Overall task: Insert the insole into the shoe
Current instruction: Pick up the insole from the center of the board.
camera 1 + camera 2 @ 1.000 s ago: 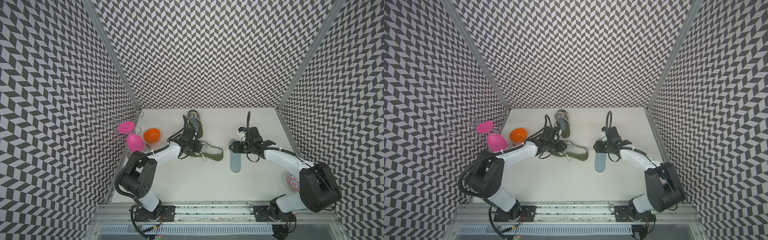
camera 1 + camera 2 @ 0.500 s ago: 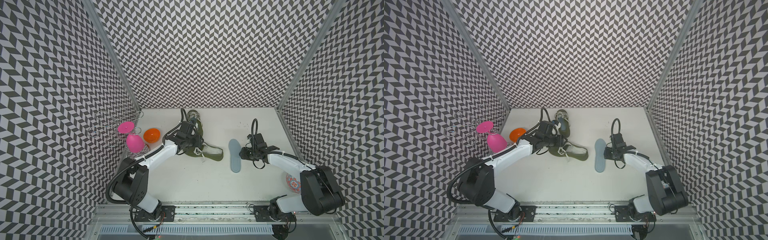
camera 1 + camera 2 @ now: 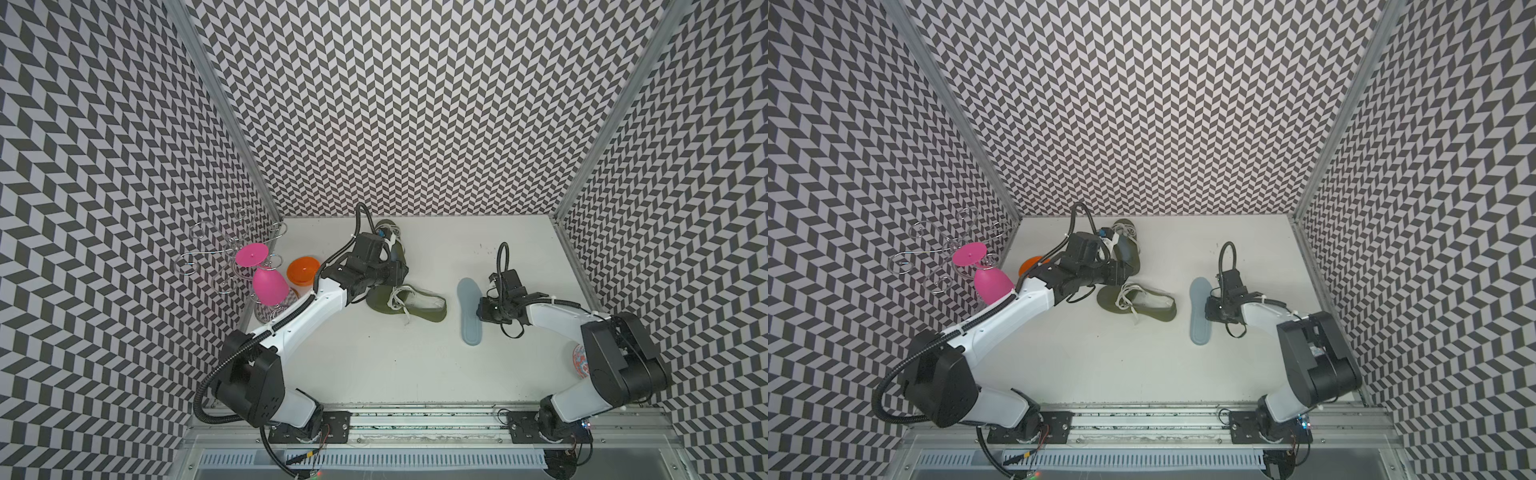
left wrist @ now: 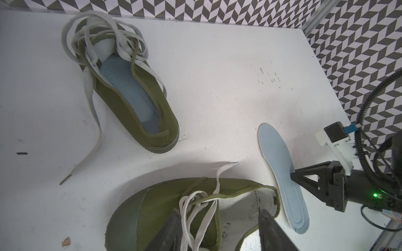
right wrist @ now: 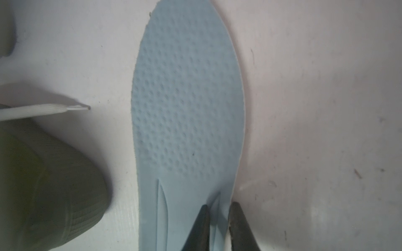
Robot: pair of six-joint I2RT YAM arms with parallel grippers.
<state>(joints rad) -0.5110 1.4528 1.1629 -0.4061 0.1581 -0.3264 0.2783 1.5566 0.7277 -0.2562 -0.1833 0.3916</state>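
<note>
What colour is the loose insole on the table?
Light blue insole, clearest in the right wrist view.

The white-and-black left arm [image 3: 307,307] stretches far forward and inward. Its black left gripper [image 4: 217,214] is tilted downward, and the jaws stand about half open, gripping nothing. The right arm [image 3: 552,311] is folded low, with the wrist angled mostly downward. The black right gripper [image 5: 219,207] has its jaws near together with only a thin gap; whether they pinch something, I cannot tell.

Faint stamped marks on shoe [image 4: 156,208] lining, possibly digits, not clearly legible, nothing else
</note>
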